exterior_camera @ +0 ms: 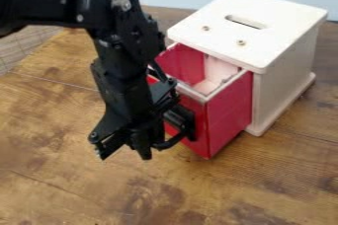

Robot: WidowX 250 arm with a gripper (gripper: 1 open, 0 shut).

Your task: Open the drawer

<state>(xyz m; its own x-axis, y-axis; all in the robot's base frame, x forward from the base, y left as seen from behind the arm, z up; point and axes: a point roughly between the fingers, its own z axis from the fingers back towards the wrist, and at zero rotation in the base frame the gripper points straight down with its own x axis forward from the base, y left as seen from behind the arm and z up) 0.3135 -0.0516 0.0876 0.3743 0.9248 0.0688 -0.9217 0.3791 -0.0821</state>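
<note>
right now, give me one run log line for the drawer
red box-shaped drawer: pulled open | cream-white wooden cabinet: upright | black hand: shut, at drawer front

Red box drawer [227, 116], pale rim, black front handle; stood upright, pulled partly out of cream-white cabinet [287, 66].

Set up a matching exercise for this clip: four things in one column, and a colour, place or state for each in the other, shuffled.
Things
1. Drawer
2. Cabinet
3. Gripper
4. Slot

Descriptions
A. Cut into the top of the cabinet
B. Red, standing partly out of the cabinet
C. Black, in front of the drawer
D. Cream-white, standing on the wooden table

Right pairs: 1-B, 2-D, 3-C, 4-A
</note>
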